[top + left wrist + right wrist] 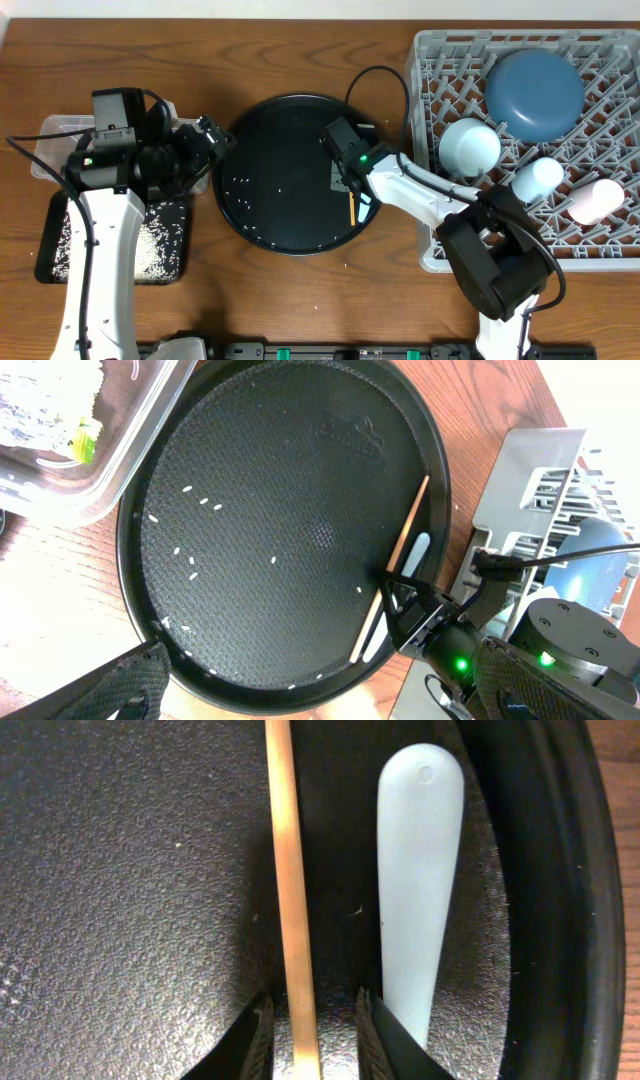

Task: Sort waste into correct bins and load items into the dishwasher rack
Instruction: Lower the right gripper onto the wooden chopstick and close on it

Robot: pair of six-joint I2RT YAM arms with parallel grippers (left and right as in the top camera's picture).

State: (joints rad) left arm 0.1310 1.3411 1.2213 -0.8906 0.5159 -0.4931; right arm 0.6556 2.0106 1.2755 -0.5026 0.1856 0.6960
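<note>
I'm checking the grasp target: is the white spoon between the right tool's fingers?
No, the wooden chopstick lies between the fingers of the right tool; the white spoon lies beside them, outside.

round tray: chopstick beside spoon; rice grains scattered

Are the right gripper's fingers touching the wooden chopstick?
Apart. In the right wrist view the chopstick lies between the fingers, with black tray showing on both sides.

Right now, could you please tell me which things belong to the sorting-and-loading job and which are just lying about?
Job: chopstick, white spoon, rice grains, round black tray, clear tub, black rectangular tray, grey rack holding blue plate, bowl, blue cup, pink cup.
Lying about: nothing.
</note>
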